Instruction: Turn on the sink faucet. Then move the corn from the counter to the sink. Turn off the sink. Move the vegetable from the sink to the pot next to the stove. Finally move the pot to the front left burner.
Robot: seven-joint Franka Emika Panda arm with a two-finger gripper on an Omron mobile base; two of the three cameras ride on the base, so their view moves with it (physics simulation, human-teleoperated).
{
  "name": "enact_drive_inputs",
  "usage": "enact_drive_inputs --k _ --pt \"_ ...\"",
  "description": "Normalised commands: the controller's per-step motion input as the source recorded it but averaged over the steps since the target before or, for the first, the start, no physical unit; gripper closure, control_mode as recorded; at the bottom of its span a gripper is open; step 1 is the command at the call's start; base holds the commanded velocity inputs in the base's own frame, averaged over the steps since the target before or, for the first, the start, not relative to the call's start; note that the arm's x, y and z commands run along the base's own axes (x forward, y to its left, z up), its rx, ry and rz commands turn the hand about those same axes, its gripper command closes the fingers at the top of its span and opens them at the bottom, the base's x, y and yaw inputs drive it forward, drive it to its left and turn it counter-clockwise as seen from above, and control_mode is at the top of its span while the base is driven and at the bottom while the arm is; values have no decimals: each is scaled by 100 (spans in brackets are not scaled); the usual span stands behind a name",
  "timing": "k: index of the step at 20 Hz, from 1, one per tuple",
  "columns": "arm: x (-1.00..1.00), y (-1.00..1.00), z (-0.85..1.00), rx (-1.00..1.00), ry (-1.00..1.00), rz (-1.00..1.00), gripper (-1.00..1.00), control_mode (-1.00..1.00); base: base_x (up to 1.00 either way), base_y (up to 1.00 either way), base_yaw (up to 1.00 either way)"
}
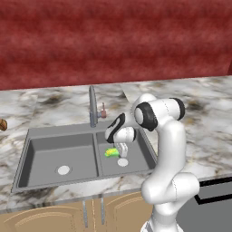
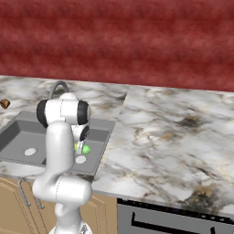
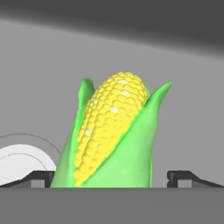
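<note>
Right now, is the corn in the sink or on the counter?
In the sink. The corn lies on the floor of the right basin of the sink, beside the round white drain, under the gripper.

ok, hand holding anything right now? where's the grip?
No. The hand straddles the corn's husk end in the sink, fingertips wide on both sides.

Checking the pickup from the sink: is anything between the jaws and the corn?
Nothing visible. In the hand view the corn lies between the two fingertips, which stand apart on either side. The gripper hangs low in the sink's right basin, beside its drain.
</note>
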Motion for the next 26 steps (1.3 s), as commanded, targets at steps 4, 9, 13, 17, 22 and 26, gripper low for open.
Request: enact_drive_inputs --k 4,9,13,17,22,26 --pt "-1 1 -41 -2 0 0 100 -100 0 0 0" --pt "0 0 -5 0 0 0 100 -100 0 0 0" --pt "-27 -7 23 0 -3 0 100 -100 0 0 0" --pt "-48 -12 71 0 -1 0 100 -100 0 0 0" --pt "-55 -19 91 0 -1 0 100 -100 0 0 0" --pt "-48 -30 100 0 0 0 100 -100 0 0 0"
